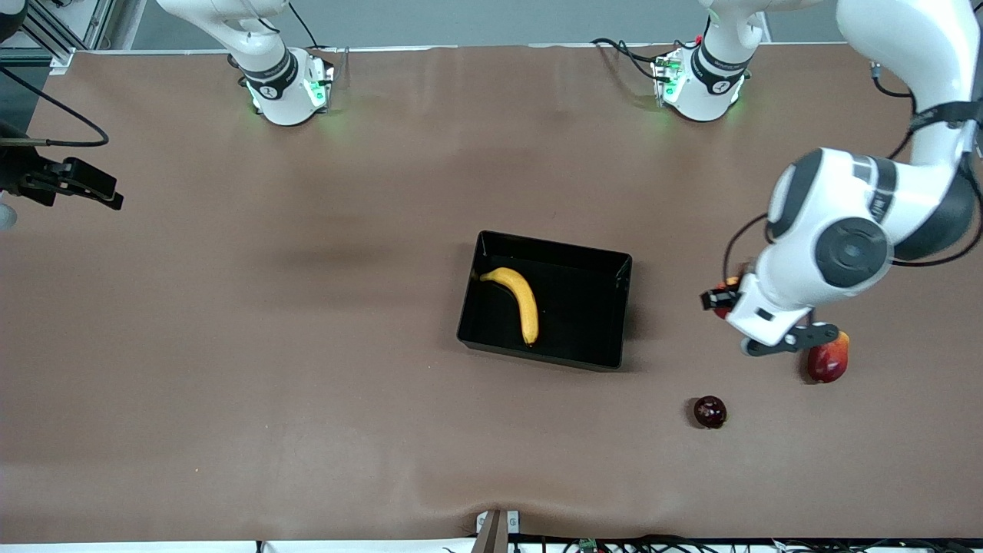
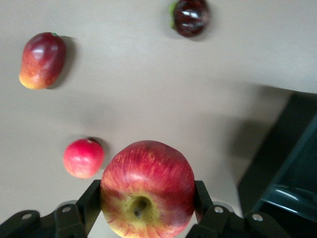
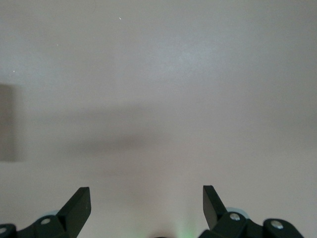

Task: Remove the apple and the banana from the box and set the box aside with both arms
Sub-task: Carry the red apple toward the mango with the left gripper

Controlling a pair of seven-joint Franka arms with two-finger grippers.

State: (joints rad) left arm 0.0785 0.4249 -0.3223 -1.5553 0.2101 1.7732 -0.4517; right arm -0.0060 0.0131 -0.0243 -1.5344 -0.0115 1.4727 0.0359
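Note:
My left gripper (image 1: 720, 299) (image 2: 147, 192) is shut on the red apple (image 2: 147, 186) with yellowish streaks, its stem dimple facing the camera, and holds it above the table beside the black tray (image 1: 607, 307). The tray's corner also shows in the left wrist view (image 2: 290, 148). The yellow banana (image 1: 516, 299) lies inside the tray, toward the right arm's end. My right gripper (image 1: 88, 187) (image 3: 146, 198) is open and empty, waiting over the right arm's end of the table.
A red-and-yellow mango (image 1: 828, 358) (image 2: 42, 59) lies just past my left hand. A dark red round fruit (image 1: 709, 412) (image 2: 190, 17) lies nearer the front camera. A small plain red fruit (image 2: 83, 157) sits on the table below the held apple.

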